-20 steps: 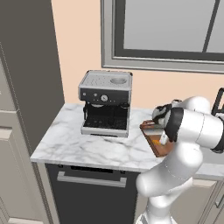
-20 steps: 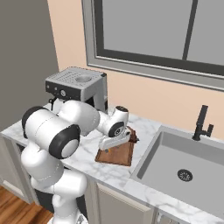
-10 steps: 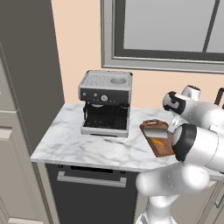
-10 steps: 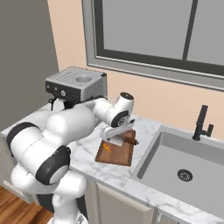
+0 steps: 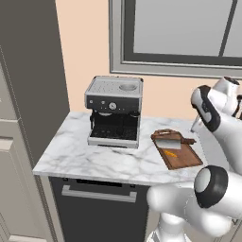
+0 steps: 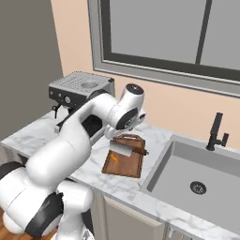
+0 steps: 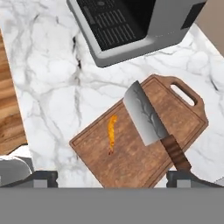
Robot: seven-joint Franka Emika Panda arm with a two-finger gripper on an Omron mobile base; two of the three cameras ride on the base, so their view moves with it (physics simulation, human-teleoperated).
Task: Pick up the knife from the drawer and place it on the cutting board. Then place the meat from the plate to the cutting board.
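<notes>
The reddish-brown cutting board [image 7: 144, 153] lies on the marble counter, also seen in the base views [image 5: 182, 156] [image 6: 125, 165]. The knife [image 7: 144, 116] rests across it, broad grey blade toward the coffee machine and brown handle toward the board's right edge. The small orange meat [image 7: 112, 132] lies on the board beside the blade [image 5: 171, 153] [image 6: 115, 158]. My gripper [image 7: 113, 178] hovers well above the board, open, with nothing between its fingertips [image 7: 41, 177]. The drawer and the plate are out of view.
A grey coffee machine [image 5: 114, 111] [image 6: 77, 91] [image 7: 131, 26] stands on the counter just left of the board. A steel sink [image 6: 201, 173] with a black faucet [image 6: 216, 132] lies to the board's right. A window runs along the back wall.
The hand has risen from low over the board and its jaws have spread wide. The meat now lies free on the board beside the knife.
</notes>
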